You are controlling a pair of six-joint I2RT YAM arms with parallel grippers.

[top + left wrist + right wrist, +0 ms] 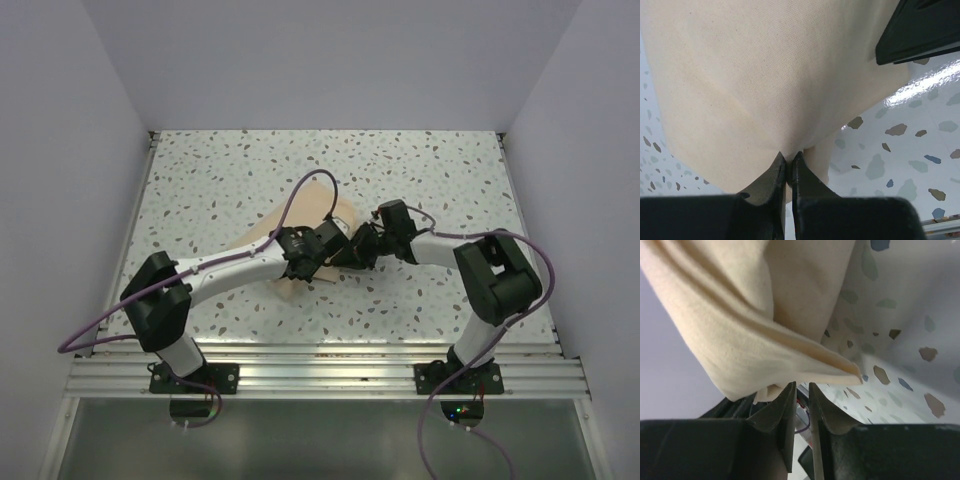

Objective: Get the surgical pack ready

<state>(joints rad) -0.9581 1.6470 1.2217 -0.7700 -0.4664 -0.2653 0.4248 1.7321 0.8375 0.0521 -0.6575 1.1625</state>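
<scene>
Left arm [235,265] reached toward 2 o'clock, right arm [440,248] toward 9 o'clock, over table [220,180] centre. Tan cloth [765,75] edge pinched by left gripper [789,159]. Right gripper [801,386] fingers narrowly parted at cloth fold; grip cannot be told.

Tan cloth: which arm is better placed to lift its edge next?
Probably left. The left pincer is shut on the edge of the tan cloth, pinching a fold. The right pincer shows a slit between its tips, with the cloth just beyond; a grip there is unclear.
</scene>
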